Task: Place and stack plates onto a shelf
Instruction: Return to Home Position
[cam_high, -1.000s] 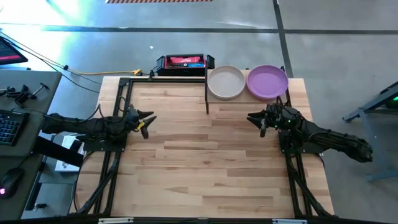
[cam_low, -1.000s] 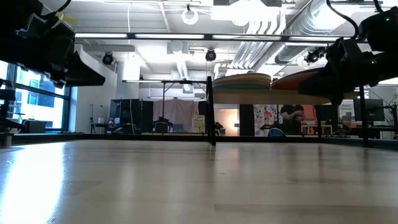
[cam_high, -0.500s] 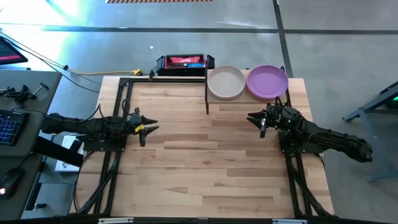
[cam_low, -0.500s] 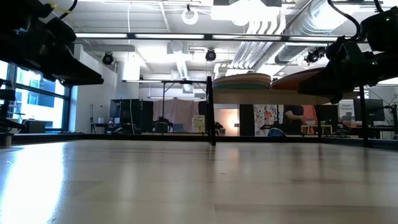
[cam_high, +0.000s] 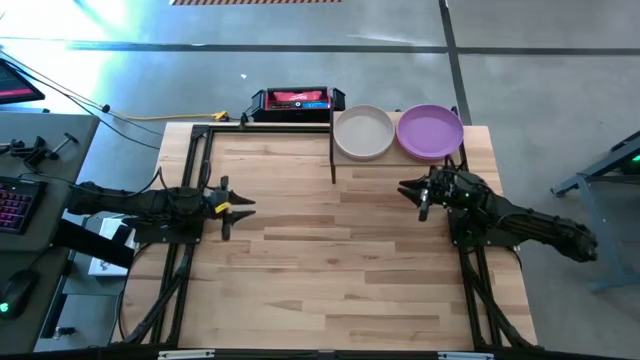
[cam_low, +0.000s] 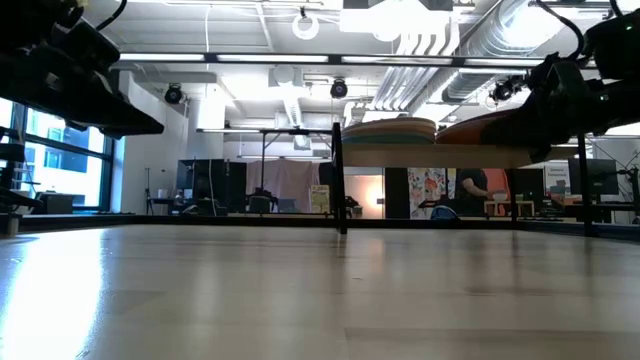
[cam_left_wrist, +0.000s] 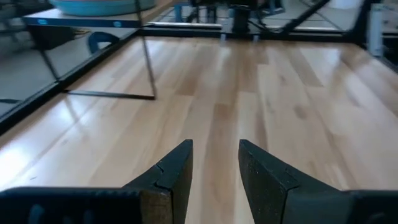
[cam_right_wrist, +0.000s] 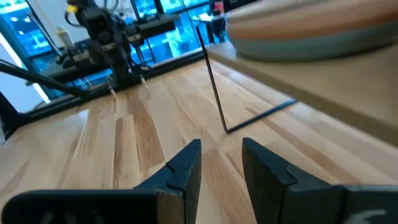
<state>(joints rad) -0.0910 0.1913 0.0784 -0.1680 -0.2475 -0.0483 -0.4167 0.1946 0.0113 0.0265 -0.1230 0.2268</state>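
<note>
From above, two stacks of plates are seen side by side on the shelf (cam_high: 396, 156) at the far edge of the desk (cam_high: 330, 270). One stack is topped by a pale grey plate (cam_high: 363, 132) and the other by a purple plate (cam_high: 430, 131); the two rims lie just beside each other. The left hand (cam_high: 232, 207) is held over the desk's left side, well apart from the shelf. The right hand (cam_high: 415, 195) is held near the shelf, in front of the purple plate and not touching it. A red and black box (cam_high: 292, 100) is seen behind the desk, just beside the shelf.

From desk height, the shelf board is seen raised on its thin black posts. Both stacks rest on it, a teal band showing in the nearer-centred stack (cam_low: 392, 130) and an orange-red rim in the other stack (cam_low: 485, 128). Both arms are seen only as dark shapes at the upper corners, clear of the desk top.

In the left wrist view, the left hand's fingers (cam_left_wrist: 171, 177) are seen slightly apart with nothing between them, only bare wood beyond. A teal plate (cam_left_wrist: 99, 6) is seen far off above a black post.

In the right wrist view, the right hand's fingers (cam_right_wrist: 183, 171) are likewise slightly apart and empty. The shelf board and the lower plates of a stack are seen close by, and the left arm is seen farther off across the desk.
</note>
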